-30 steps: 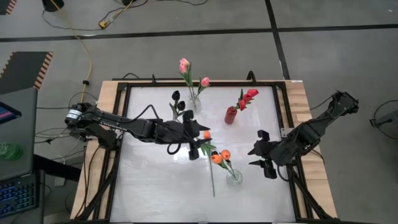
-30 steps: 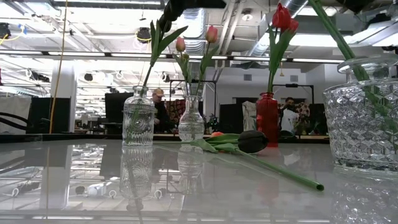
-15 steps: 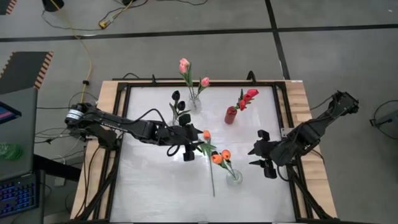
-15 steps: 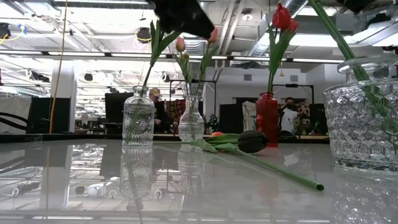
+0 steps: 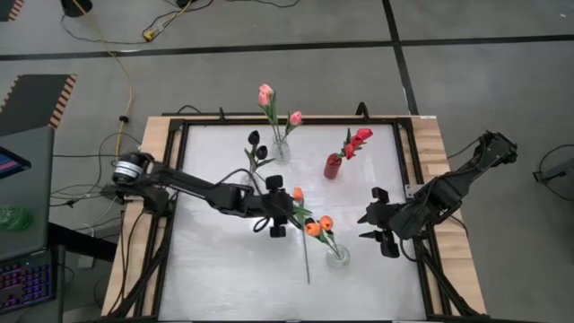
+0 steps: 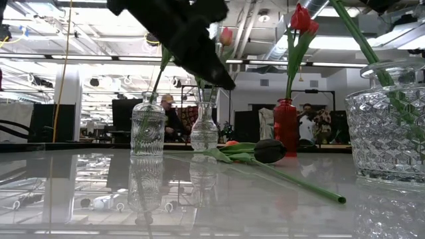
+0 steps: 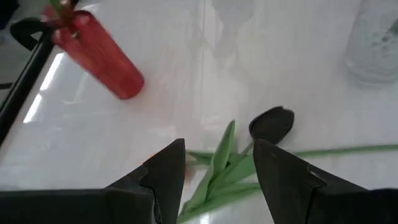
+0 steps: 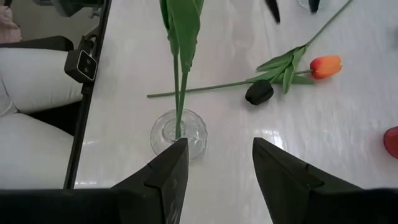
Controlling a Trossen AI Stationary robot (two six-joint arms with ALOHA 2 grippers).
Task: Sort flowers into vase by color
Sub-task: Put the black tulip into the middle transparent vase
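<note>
Two tulips lie flat on the table. One has a black head (image 7: 272, 123) and one an orange head (image 8: 325, 65), and their green leaves (image 7: 217, 163) cross. My left gripper (image 5: 278, 219) hangs open just above them (image 7: 217, 180), with the leaves between its fingers, touching nothing. Pink tulips (image 5: 267, 95) stand in a clear vase (image 6: 204, 129). Black ones (image 5: 255, 139) stand in another clear vase (image 6: 147, 126), red ones (image 5: 359, 137) in a red vase (image 7: 99, 56), and orange ones (image 5: 318, 224) in a clear round vase (image 8: 179, 134). My right gripper (image 5: 377, 228) waits open at the table's right.
The four vases ring the middle of the white table, and the red vase (image 5: 333, 166) stands close beyond the lying tulips. A dark frame (image 5: 175, 179) edges the table. In the low view the long green stem (image 6: 299, 180) runs toward the near edge. People sit in the room behind.
My left gripper has come down toward the two lying tulips, dropping into the low view from above. It has also shifted slightly toward the table's near edge. The tulips and vases have stayed where they were.
</note>
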